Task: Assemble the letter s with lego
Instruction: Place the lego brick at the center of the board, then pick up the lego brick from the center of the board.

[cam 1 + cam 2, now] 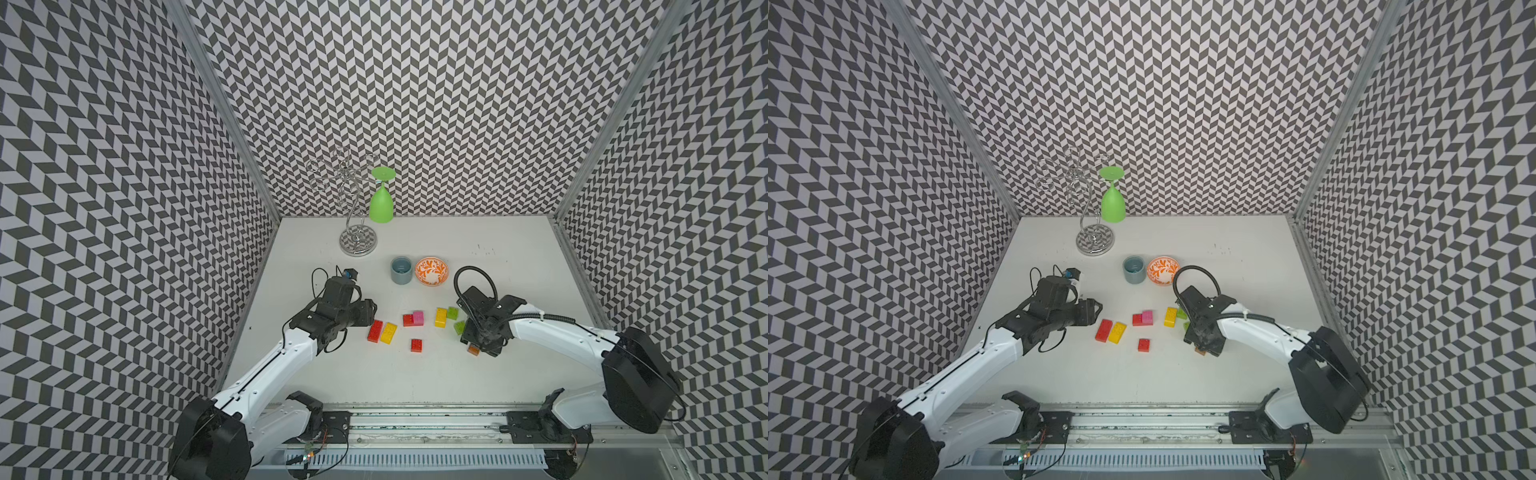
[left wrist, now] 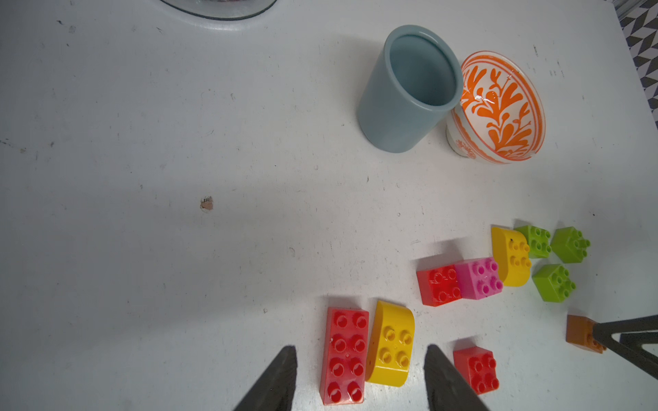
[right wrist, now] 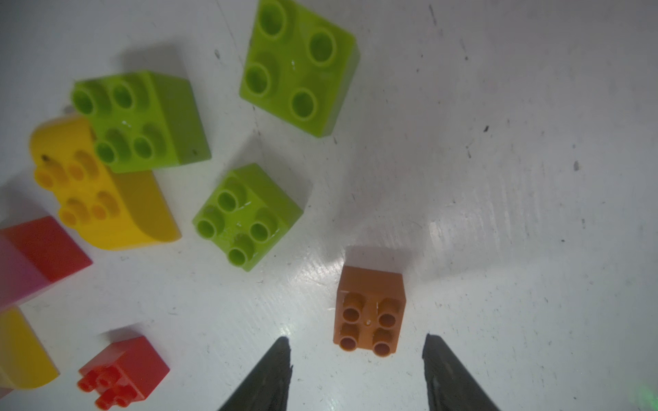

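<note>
Loose lego lies across the middle of the white table (image 1: 498, 374). My left gripper (image 2: 361, 350) is open, and a long red brick (image 2: 343, 356) and a rounded yellow brick (image 2: 391, 345) lie side by side between its fingers, untouched. A red brick (image 2: 436, 284) sits joined to a pink one (image 2: 479, 277), near another yellow brick (image 2: 511, 256) and a small red one (image 2: 475, 368). My right gripper (image 3: 356, 338) stands open over an orange-brown square brick (image 3: 370, 309) that rests on the table just ahead of its tips. Three lime green bricks (image 3: 245, 217) lie beyond it.
A blue-grey cup (image 1: 401, 270) and an orange-patterned bowl (image 1: 432, 271) stand touching behind the bricks. Further back are a wire glass rack (image 1: 357, 241) and an upturned green glass (image 1: 381, 205). Patterned walls close in the table on three sides.
</note>
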Motion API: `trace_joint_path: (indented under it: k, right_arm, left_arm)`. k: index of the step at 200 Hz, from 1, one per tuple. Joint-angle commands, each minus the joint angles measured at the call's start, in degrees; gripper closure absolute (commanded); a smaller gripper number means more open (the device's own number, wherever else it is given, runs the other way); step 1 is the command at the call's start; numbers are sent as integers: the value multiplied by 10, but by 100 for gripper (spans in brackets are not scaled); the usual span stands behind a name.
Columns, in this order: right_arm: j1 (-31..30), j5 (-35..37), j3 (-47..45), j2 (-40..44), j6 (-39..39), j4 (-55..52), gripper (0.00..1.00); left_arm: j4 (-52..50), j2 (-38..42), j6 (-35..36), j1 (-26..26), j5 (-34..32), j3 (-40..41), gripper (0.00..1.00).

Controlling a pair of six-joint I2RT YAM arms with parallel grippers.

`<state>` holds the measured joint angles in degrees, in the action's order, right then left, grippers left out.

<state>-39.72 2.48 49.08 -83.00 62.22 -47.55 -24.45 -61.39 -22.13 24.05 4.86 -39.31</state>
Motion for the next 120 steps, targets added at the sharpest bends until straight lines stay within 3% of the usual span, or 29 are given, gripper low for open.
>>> trace_joint_path:
  k: [1, 120]
  right_arm:
    - [5, -3, -7, -10, 7, 23, 40]
    - [8, 4, -29, -22, 0, 42, 53]
  left_arm:
    - [12, 6, 5, -3, 6, 6, 41]
    - [14, 10, 5, -3, 6, 7, 44]
